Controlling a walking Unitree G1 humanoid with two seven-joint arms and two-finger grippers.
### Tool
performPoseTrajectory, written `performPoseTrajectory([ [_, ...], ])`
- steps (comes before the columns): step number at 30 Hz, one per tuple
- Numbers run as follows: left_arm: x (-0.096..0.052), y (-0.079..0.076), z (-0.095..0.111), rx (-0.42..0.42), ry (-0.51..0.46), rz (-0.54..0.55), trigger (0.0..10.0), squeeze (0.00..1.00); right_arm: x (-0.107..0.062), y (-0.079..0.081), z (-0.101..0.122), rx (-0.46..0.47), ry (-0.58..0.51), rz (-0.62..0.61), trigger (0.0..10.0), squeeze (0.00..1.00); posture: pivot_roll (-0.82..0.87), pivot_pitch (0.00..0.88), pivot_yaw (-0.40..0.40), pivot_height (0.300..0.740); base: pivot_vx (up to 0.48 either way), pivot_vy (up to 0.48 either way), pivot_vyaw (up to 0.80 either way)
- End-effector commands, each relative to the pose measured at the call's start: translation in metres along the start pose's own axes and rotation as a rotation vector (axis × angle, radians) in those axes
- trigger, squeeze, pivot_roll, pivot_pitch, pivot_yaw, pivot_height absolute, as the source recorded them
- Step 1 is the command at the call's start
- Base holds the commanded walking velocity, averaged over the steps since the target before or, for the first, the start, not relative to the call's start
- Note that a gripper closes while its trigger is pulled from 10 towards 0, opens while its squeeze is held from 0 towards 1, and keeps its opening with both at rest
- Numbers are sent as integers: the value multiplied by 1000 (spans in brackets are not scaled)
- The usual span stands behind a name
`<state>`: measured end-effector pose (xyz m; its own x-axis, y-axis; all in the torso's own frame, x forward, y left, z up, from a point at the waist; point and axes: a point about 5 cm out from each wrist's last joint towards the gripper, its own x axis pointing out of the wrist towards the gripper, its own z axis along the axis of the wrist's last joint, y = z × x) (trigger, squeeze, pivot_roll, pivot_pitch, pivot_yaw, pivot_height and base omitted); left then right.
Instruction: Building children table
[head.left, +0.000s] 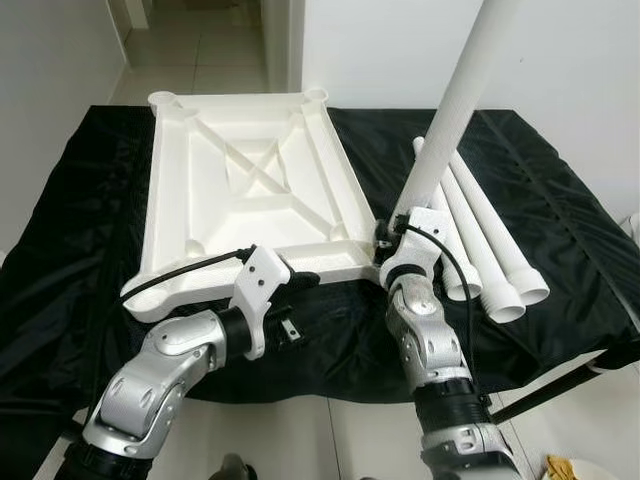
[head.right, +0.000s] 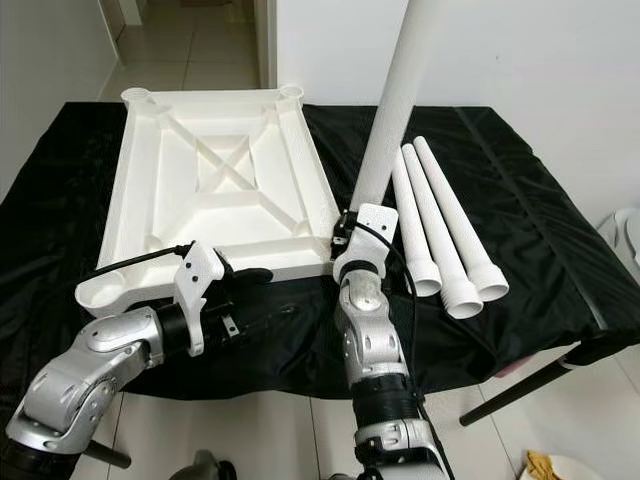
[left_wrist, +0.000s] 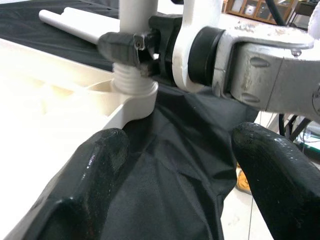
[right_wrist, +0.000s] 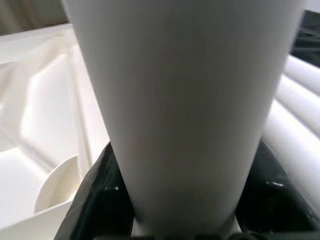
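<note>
A white leg (head.left: 452, 110) was held upright by the right fingers (left_wrist: 131, 47) (clamped near its threaded end) over the upturned tabletop's (head.left: 250, 190) near corner socket (left_wrist: 134, 95) on the worktop (head.left: 560, 210); the left fingers (left_wrist: 95, 165) were spread empty beside it.

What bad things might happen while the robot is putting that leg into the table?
1. The leg leans while its threaded end sits in the corner socket, so it might go in crooked and jam.
2. The left gripper is open and not holding the upside-down tabletop, so that might slide on the black cloth.
3. If the right gripper slips, the leg could fall onto the three spare legs.
</note>
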<state>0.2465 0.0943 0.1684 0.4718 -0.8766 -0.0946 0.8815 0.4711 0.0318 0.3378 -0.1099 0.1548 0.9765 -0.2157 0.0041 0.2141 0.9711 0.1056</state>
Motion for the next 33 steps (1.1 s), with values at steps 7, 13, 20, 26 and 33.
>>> performPoseTrajectory([
  [7, 1, 1, -1, 7, -1, 11, 10000, 0, -7, 10, -4, 112, 10, 124, 10000, 1000, -35, 15, -20, 740, 0, 0, 0],
  [13, 3, 1, -1, 7, -6, 7, 10000, 0, -9, 14, 8, 172, -70, 318, 10000, 1000, -42, 16, -20, 740, 0, 0, 0],
  [20, 5, 1, 0, 7, -13, 8, 10000, 0, -1, 2, 12, 102, -61, 468, 10000, 0, -44, 22, -21, 740, 0, 0, 0],
  [26, 5, 2, 1, 8, -15, 13, 10000, 0, 4, -6, 13, 56, -52, 573, 10000, 0, -44, 28, -20, 740, 0, 0, 0],
  [33, 6, 3, 1, 13, -11, 26, 10000, 0, 13, -18, 14, -65, -47, 726, 10000, 0, -43, 42, -13, 740, 0, 0, 0],
])
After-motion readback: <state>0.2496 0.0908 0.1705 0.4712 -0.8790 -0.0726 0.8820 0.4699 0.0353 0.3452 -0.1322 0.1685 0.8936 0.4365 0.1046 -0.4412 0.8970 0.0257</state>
